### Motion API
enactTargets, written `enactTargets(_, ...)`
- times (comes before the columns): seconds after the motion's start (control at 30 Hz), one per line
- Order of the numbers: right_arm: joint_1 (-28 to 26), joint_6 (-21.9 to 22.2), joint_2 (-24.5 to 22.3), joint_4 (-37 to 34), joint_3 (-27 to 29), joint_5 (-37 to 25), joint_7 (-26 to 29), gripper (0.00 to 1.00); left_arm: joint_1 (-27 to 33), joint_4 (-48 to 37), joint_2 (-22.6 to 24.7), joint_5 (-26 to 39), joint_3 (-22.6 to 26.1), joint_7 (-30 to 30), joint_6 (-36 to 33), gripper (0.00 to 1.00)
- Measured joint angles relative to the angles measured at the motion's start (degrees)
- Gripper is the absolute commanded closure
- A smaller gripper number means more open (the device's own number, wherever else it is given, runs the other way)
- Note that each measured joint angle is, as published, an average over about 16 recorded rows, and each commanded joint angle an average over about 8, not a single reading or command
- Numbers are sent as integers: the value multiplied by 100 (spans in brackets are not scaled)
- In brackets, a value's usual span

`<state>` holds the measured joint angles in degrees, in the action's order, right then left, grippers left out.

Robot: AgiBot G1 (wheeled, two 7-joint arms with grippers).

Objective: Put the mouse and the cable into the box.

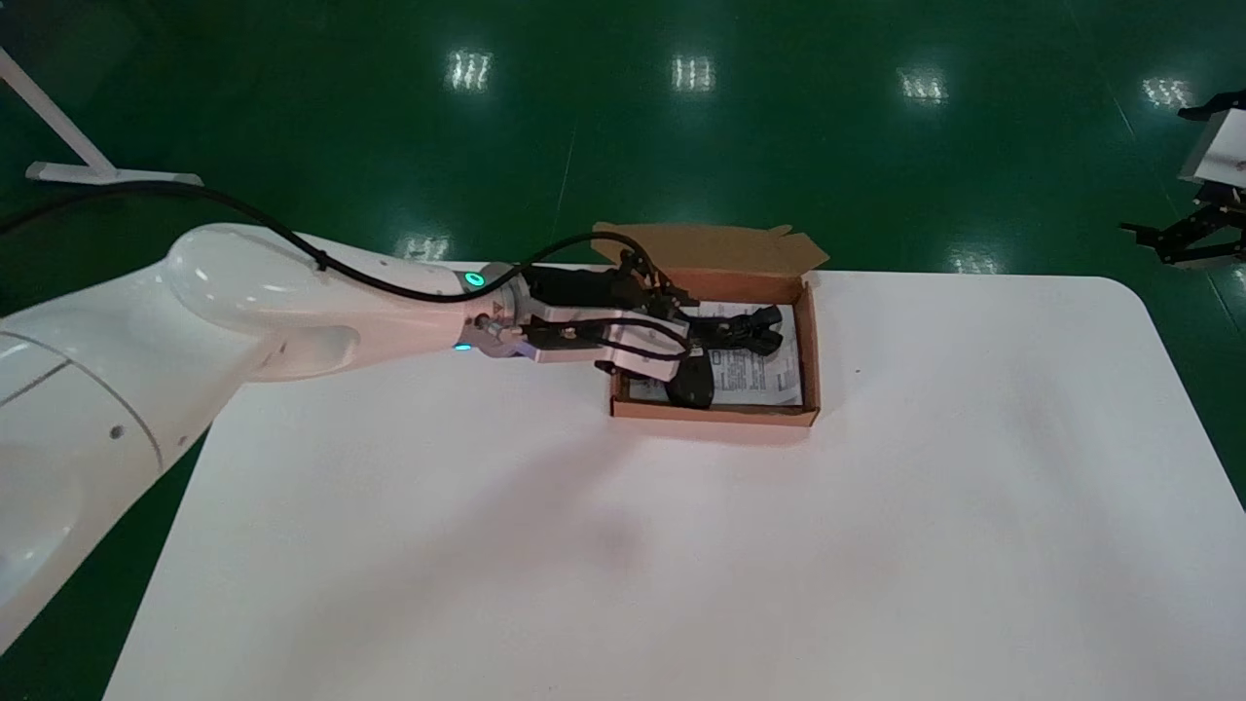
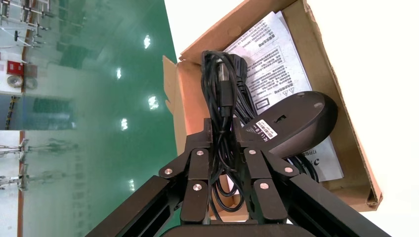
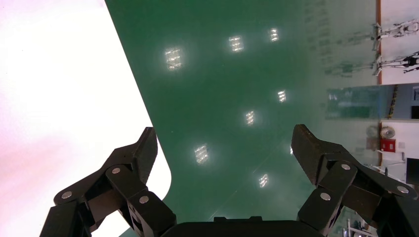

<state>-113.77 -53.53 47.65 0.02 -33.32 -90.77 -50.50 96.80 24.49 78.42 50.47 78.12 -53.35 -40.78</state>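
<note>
An open cardboard box (image 1: 711, 415) stands at the far middle of the white table (image 1: 681, 565). My left gripper (image 1: 751, 331) reaches into it and is shut on a bundled black cable (image 2: 223, 94), which hangs between the fingers (image 2: 198, 158) just above the box floor. The black mouse (image 2: 296, 124) lies tilted, underside up, in the box beside the cable; in the head view the mouse (image 1: 691, 386) sits by the near wall. A printed leaflet (image 2: 276, 64) lines the box (image 2: 346, 128). My right gripper (image 3: 225, 148) hangs open and empty over the green floor, off the table's right edge.
The box's lid flap (image 1: 711, 247) stands open on the far side. The right arm (image 1: 1183, 241) is parked off the table at the far right. A white stand base (image 1: 107, 175) sits on the floor at far left.
</note>
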Motion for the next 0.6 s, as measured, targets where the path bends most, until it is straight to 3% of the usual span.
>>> enactTargets(0.3,249,-153,-59,351,82,234,293,0,-184,249,-226,-45,-337,340,-248,0)
enactTargets(0.6,926,-570,-223,1305,306,867,1087,0,-649,899,-800,-159,-1156,1187,-840,0)
